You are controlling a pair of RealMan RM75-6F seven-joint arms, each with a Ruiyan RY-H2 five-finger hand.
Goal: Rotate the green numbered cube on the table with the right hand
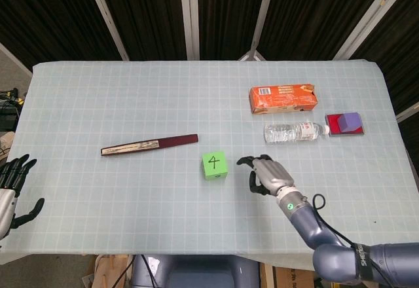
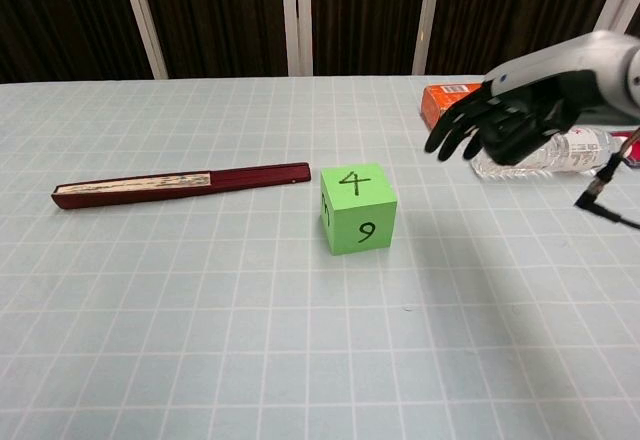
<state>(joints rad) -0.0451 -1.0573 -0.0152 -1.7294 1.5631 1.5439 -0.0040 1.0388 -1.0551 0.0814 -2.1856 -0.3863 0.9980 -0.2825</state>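
Counter (image 1: 98, 105) w/ pale grid cloth carries everything. Right hand (image 1: 267, 173) hangs above the cloth just right of the cube, not touching it; fingers (image 2: 455, 125) loosely curled, apart, holding nothing. Left hand (image 1: 12, 186) at the near-left edge, fingers spread, empty. Closed folding fan (image 1: 149, 144) lies left of centre. Orange box (image 1: 283, 97) far right, water bottle (image 1: 294, 131) on its side just in front of it. Green cube (image 1: 213, 165) sits near counter centre, 4 on top, 9 facing chest cam. Small red-purple block (image 1: 345, 124) right of the bottle.
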